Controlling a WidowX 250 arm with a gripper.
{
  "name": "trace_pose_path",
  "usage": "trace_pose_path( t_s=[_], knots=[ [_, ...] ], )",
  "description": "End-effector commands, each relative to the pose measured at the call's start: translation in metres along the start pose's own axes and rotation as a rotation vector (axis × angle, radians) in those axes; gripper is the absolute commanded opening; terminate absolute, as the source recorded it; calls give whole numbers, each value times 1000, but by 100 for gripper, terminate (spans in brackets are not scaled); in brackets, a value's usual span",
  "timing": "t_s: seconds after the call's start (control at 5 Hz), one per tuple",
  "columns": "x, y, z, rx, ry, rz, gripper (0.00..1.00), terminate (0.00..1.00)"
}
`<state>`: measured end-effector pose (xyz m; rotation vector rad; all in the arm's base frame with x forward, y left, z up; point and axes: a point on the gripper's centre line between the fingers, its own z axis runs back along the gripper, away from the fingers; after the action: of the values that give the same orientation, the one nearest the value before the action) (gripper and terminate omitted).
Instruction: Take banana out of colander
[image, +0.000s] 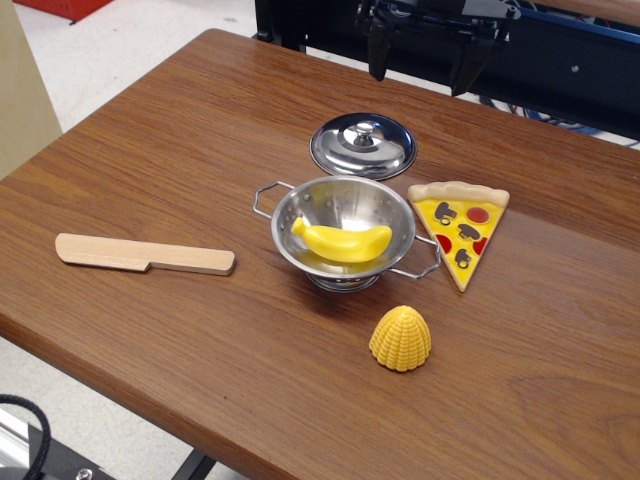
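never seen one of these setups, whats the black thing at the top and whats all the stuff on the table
There is one picture, taken by a camera looking down at a wooden table from the front. The black thing at the top edge is the robot arm's hand: two dark fingers hanging down, spread apart, holding nothing. It is at the far side of the table, well away from the objects.

In the middle stands a shiny steel colander with a yellow toy banana lying inside it. Behind it is a round steel lid with a knob. To the right lies a toy pizza slice, in front a ribbed yellow corn piece, and to the left a wooden knife.
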<state>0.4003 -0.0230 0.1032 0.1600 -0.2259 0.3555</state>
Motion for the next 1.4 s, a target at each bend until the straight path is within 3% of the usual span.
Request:
trace_pose_path(
  t_s=[0.0,0.2,0.4,0.6,0.8,1.2],
  knots=[
    [0,0,0,0,0,0,100,0],
    [-26,5,9,-21,0,-255,100,0],
    [-43,18,18,-59,57,-512,100,0],
    [-56,38,22,-128,59,-756,100,0],
    [-68,47,14,-149,114,-1016,100,0],
    [-79,54,-2,-218,-4,-1498,100,0]
  ],
)
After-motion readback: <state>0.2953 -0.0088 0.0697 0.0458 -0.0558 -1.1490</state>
